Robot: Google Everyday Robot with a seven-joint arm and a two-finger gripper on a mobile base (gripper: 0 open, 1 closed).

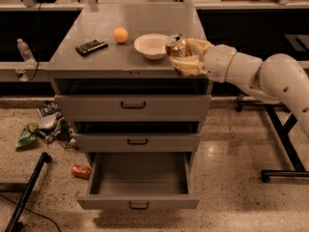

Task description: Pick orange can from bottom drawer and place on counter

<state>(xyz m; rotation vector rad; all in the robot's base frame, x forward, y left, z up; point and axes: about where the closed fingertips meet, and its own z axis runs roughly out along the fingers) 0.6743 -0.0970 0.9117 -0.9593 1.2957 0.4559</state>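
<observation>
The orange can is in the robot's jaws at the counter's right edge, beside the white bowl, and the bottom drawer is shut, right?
No: the camera view shows the bottom drawer pulled open. The jaws do hold the orange can at the right edge of the counter, beside the white bowl.
</observation>
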